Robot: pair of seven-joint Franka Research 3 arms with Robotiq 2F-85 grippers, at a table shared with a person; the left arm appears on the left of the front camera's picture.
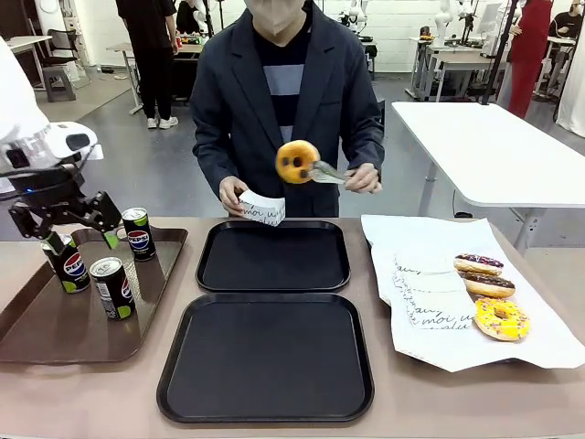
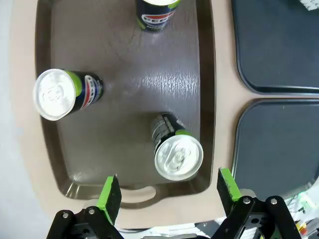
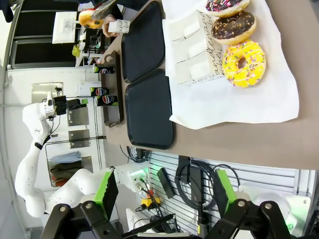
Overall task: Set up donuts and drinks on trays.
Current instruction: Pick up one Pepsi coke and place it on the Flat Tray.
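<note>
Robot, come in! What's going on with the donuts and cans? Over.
Left end effector open above Pepsi cans. Right end effector open. Black trays bare. Person holds donut in tongs by far tray.

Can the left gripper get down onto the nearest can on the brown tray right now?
Likely yes: the left gripper hangs open above the brown tray, that can stands upright just ahead of its fingers, and the other two cans stand well apart.

far can (image 2: 158, 14) — cut by top edge | left can (image 1: 71, 270) — top pt. hid by L pincer (image 1: 84, 242)
</note>
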